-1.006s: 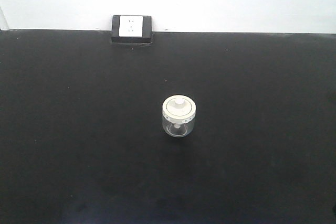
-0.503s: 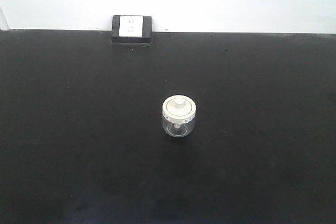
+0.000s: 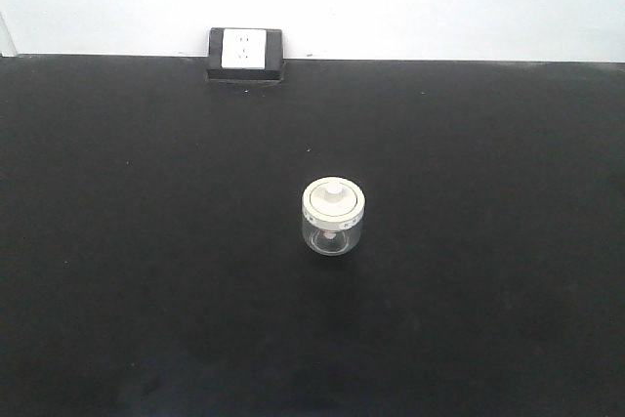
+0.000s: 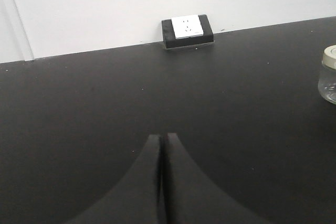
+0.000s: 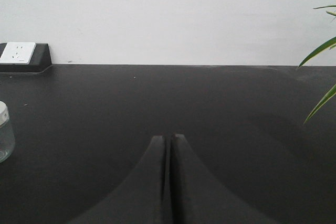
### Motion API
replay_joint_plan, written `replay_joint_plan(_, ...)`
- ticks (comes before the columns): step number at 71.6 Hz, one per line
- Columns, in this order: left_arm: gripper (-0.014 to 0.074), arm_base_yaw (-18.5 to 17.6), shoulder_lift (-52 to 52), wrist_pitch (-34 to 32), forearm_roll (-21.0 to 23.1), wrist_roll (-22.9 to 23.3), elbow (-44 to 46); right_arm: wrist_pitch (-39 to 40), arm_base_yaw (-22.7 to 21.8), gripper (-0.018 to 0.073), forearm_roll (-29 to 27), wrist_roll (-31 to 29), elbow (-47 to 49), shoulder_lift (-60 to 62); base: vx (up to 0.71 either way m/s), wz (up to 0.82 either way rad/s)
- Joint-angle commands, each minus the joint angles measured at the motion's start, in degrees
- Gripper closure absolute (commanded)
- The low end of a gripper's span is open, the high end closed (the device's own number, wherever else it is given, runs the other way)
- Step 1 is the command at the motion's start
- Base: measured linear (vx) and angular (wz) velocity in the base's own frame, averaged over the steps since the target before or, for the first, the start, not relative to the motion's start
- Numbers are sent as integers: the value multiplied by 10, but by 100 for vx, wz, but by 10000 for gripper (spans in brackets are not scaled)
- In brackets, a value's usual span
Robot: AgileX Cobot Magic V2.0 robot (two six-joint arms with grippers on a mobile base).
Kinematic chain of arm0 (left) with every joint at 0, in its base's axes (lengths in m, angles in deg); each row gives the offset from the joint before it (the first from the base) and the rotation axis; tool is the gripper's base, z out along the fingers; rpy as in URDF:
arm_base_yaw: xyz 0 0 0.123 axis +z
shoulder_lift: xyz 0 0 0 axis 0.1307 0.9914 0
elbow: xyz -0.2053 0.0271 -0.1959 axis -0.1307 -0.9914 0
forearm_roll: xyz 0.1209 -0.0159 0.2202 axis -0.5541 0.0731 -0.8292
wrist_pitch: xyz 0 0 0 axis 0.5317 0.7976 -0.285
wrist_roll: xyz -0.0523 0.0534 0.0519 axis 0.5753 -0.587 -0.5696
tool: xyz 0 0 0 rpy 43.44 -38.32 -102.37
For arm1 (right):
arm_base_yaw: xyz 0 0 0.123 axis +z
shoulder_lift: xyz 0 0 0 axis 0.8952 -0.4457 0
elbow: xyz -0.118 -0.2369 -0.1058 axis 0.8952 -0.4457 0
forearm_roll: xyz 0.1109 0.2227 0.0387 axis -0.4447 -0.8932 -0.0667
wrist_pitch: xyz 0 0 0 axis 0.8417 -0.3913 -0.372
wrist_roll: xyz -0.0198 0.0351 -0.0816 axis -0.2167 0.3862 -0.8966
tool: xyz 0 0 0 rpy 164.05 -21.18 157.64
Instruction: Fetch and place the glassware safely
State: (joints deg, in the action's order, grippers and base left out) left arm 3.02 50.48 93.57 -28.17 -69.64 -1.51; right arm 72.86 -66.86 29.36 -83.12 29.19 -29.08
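The glassware [image 3: 334, 217], a squat clear jar with a cream-white knobbed lid, stands upright near the middle of the black table [image 3: 146, 241]. It shows at the right edge of the left wrist view as the jar [image 4: 328, 74] and at the left edge of the right wrist view as the jar [image 5: 4, 132]. My left gripper [image 4: 161, 136] is shut with nothing in it, well left of the jar. My right gripper [image 5: 169, 137] is also shut and empty, well right of it. Neither arm appears in the front view.
A white power socket in a black housing [image 3: 244, 53] sits at the table's back edge against the white wall. Green plant leaves [image 5: 321, 51] reach in at the far right of the right wrist view.
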Motion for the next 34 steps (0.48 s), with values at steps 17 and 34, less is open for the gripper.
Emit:
replay_joint_plan(17,603,-4,-7,-40,2,1,-16,40,-3,563,1,-5,-11,8,0,0)
replay_joint_plan(34,603,-4,-7,-40,2,1,-16,40,-3,563,1,-5,-11,8,0,0)
